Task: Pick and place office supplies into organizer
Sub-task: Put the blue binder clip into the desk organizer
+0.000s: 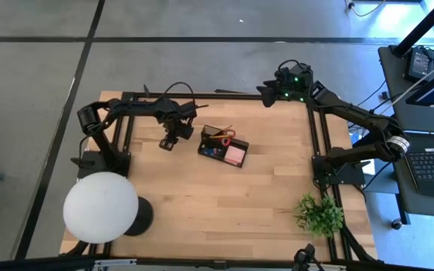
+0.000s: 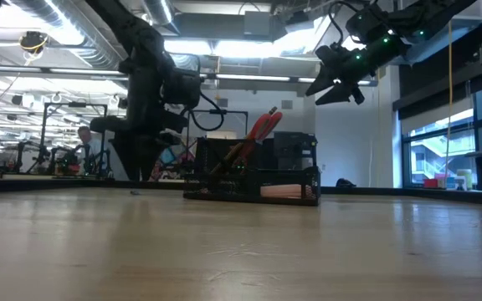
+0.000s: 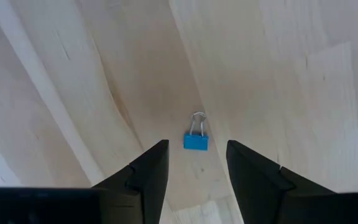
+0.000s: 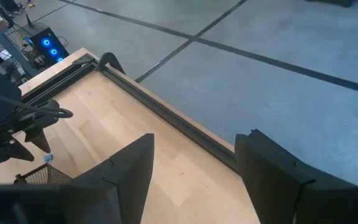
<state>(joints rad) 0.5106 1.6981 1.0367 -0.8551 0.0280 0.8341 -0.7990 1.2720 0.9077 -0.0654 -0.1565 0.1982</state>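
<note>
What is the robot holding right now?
Nothing. The left gripper is open above a small blue binder clip lying on the table, not touching it. The right gripper is open and empty, up near the table's far edge.

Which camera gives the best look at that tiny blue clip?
The left wrist view: the blue clip lies on bare wood, framed between the open left pincer fingers. The right wrist view catches only a blue speck. The high view hides it under the arm; in the low view I cannot make it out.
</note>
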